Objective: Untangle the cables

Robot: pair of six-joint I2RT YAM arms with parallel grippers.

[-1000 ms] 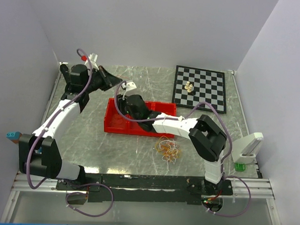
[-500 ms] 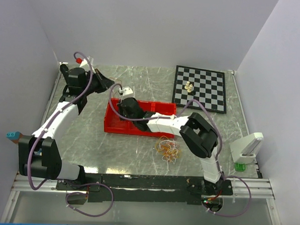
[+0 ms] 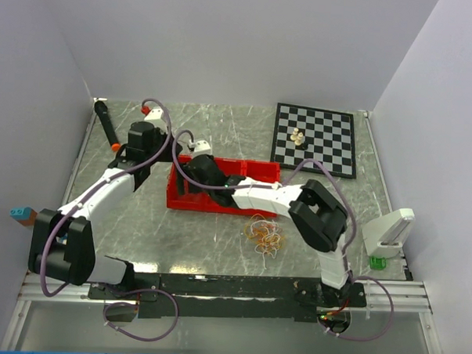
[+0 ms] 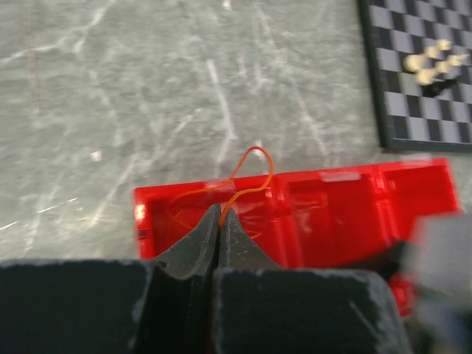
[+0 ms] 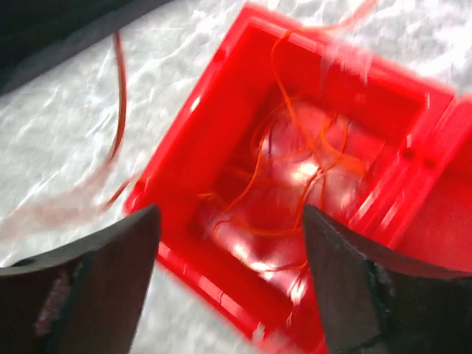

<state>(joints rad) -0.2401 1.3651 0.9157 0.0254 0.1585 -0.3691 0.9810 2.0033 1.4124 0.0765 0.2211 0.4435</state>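
Left fingers (image 4: 198,247), shut on an orange cable (image 4: 270,169), have come down towards the bin (image 4: 332,206); my right fingers (image 5: 346,273) now gape empty, strand probably separated.

The left hand (image 4: 220,214), pinching a thin orange cable (image 4: 254,158), has come down towards the red plastic tray (image 3: 260,166); the right hand (image 5: 230,214) has spread wide.

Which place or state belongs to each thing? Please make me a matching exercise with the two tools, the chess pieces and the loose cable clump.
Things:
1. left tool
2. right tool
3. chess pieces
4. loose cable clump

Places or states:
A. on the table, outside the red tray
B. shut on an orange cable
C. on the chessboard
D. open, over the red tray

Pairs: 1-B; 2-D; 3-C; 4-A
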